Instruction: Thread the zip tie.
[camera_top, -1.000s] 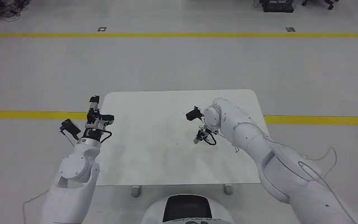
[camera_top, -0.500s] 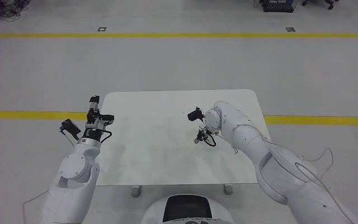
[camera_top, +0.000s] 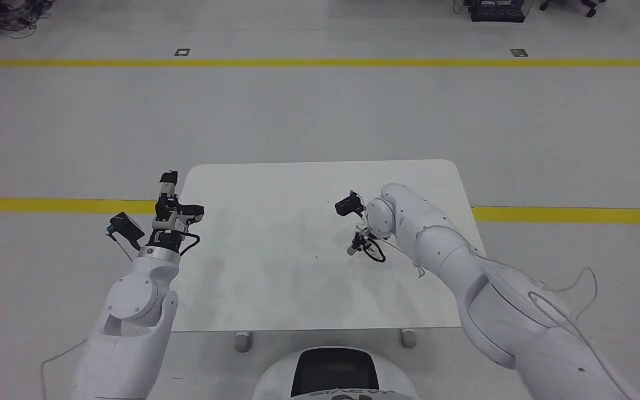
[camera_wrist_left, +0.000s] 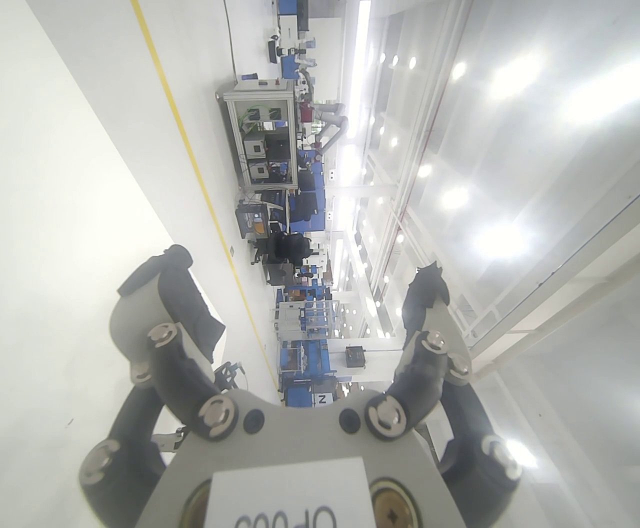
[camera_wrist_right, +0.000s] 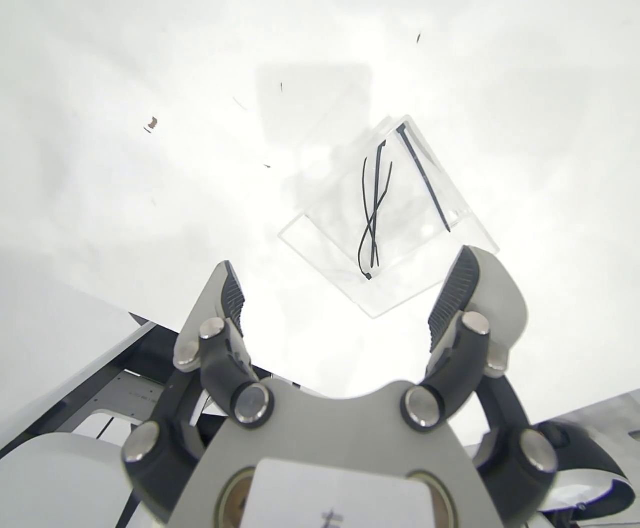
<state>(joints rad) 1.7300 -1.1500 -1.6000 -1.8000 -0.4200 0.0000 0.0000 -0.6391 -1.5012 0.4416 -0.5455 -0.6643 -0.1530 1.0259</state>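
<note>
Four black zip ties lie in a shallow clear tray (camera_wrist_right: 400, 280) on the white table (camera_top: 270, 200). One zip tie (camera_wrist_right: 425, 182) lies straight, and three zip ties (camera_wrist_right: 372, 215) cross each other beside it. My right gripper (camera_wrist_right: 345, 290) hangs open above the table, just short of the tray's near corner, with nothing between its ribbed pads (camera_wrist_right: 452, 287). From above, the right gripper (camera_top: 356, 240) is over the table's right half. My left gripper (camera_wrist_left: 300, 290) is open and empty, and from above the left gripper (camera_top: 166, 190) points away past the table's left edge.
A few small dark specks (camera_wrist_right: 151, 122) lie on the table beyond the tray. The table's edge (camera_wrist_right: 100, 305) runs well behind my right gripper. Around the table is bare floor with a yellow line (camera_top: 300, 63).
The right arm's wrist has shifted slightly to the right. The left arm has not moved.
</note>
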